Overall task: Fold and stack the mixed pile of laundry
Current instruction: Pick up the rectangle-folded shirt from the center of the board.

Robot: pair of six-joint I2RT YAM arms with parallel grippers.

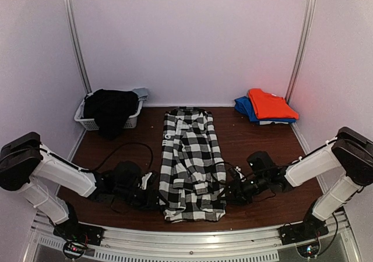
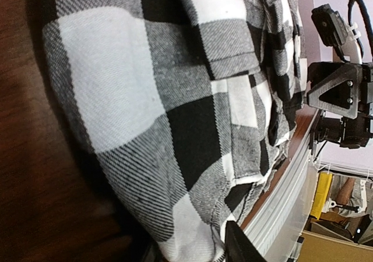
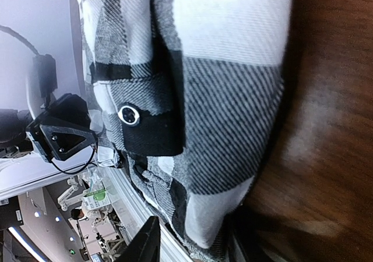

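Any print on the small green-and-white thing (image 3: 97, 196) past the table's near edge is too blurred for me to read. The only markings I can make out on the checked shirt (image 1: 191, 163) are a round metal snap (image 3: 128, 115) on a black cuff and white lettering on the shirt's left side.

The shirt lies flat and lengthwise in the middle of the table (image 1: 256, 140), collar away from me. My left gripper (image 1: 152, 193) is low at its near left edge and my right gripper (image 1: 228, 189) at its near right edge, both against the cloth. In each wrist view the check fills the frame and the hem runs down beside a fingertip (image 3: 147, 241). I cannot tell whether either pair of jaws has the cloth pinched or merely stands around it.

The black garment (image 1: 109, 110) hangs over the basket (image 1: 87, 122) at far left. The orange garment (image 1: 271, 103) lies folded on a blue cloth (image 1: 243, 106) at far right.
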